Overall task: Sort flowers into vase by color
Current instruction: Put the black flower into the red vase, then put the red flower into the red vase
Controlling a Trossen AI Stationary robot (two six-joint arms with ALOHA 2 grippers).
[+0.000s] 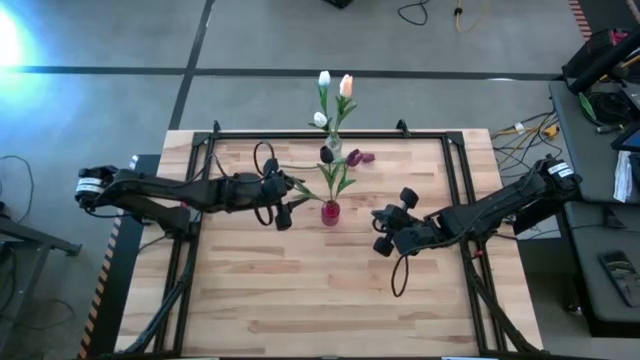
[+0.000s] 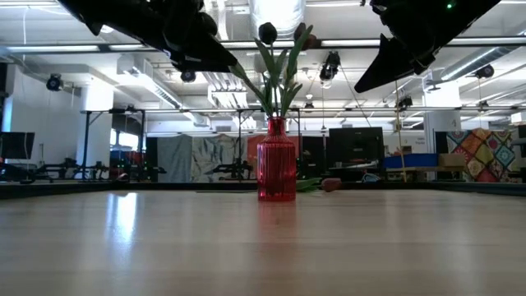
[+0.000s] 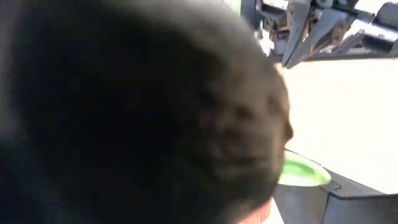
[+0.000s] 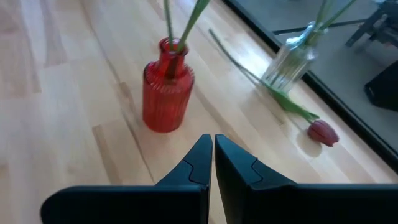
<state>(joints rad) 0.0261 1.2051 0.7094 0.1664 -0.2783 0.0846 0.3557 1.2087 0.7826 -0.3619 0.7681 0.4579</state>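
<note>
The wooden table [image 1: 300,290] carries a red vase [image 1: 330,212], a clear vase [image 4: 291,61] and a loose maroon tulip [image 4: 323,132].

A large open robotics lab or workshop: beyond the pale butcher-block wooden table [image 2: 263,247] stand black metal workstation frames [image 2: 107,144] and dark monitors [image 2: 355,148] (white ceiling ducts [image 2: 156,86] overhead), loose cables [image 1: 520,130] trailing across grey concrete floor [image 1: 100,100].

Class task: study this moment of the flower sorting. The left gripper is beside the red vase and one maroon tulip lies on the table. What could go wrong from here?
1. The open left gripper sits close to the leaves in the narrow red ribbed glass vase; pulling away could snag them and tip it.
2. The loose maroon tulip lies flat against the clear glass vase, so picking it up may knock that vase.
3. The tall light tulips may make the clear vase top-heavy.
</note>
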